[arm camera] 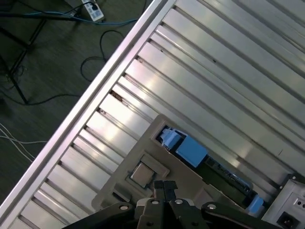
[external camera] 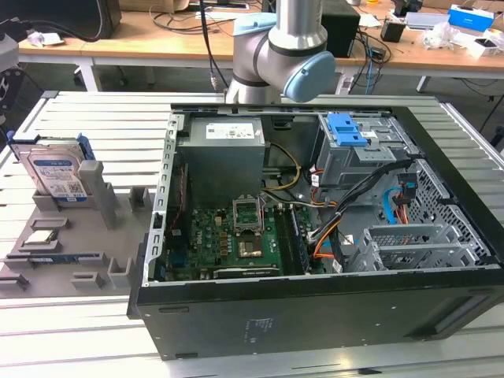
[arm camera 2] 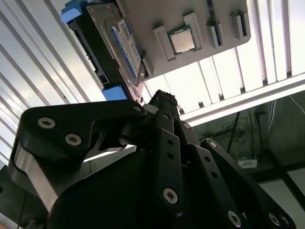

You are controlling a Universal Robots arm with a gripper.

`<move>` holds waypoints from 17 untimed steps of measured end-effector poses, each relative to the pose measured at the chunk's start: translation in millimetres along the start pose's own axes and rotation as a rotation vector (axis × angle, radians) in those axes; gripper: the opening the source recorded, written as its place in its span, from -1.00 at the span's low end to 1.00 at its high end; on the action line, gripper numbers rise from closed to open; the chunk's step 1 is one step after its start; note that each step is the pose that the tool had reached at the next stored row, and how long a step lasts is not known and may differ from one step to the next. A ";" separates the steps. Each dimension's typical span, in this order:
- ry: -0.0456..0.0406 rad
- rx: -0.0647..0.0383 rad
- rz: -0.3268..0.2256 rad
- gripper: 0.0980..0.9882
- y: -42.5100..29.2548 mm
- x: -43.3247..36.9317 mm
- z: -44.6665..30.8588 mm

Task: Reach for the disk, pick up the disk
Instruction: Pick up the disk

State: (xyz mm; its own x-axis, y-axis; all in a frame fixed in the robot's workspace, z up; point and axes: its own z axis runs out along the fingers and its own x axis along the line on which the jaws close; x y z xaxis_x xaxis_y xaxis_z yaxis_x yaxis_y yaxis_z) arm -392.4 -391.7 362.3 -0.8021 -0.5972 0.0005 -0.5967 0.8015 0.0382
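Observation:
The disk (external camera: 57, 175) is a silver hard drive with a white-and-blue label and a blue bracket. It stands on edge in a slot of the grey holder plate (external camera: 79, 244) at the exterior view's left. In the second wrist view the disk (arm camera 2: 121, 45) lies just beyond my gripper (arm camera 2: 162, 98), whose black fingers meet at their tips, shut on nothing. In the first wrist view my gripper (arm camera: 165, 185) hangs above the holder plate (arm camera: 186, 179), apart from the disk (arm camera: 188, 150), which shows edge-on with its blue bracket.
An open computer case (external camera: 315, 307) fills the middle of the slatted metal table (external camera: 94, 118), with a grey power supply box (external camera: 220, 157) and a blue-latched drive cage (external camera: 346, 130) inside. A processor chip (arm camera 2: 182, 40) rests on the holder. Past the table edge, cables lie on the floor (arm camera: 43, 62).

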 end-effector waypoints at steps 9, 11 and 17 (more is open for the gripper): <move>0.0032 0.000 -0.085 -0.98 0.0 0.0 0.0; 0.0041 0.000 -0.108 -0.98 0.0 0.0 0.0; 0.0059 0.000 -0.153 -0.98 0.0 0.0 0.0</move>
State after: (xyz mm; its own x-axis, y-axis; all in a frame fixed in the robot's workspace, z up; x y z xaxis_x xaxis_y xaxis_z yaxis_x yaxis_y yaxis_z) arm -392.4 -391.7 362.3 -0.7015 -0.7127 0.0005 -0.7121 0.7010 0.0382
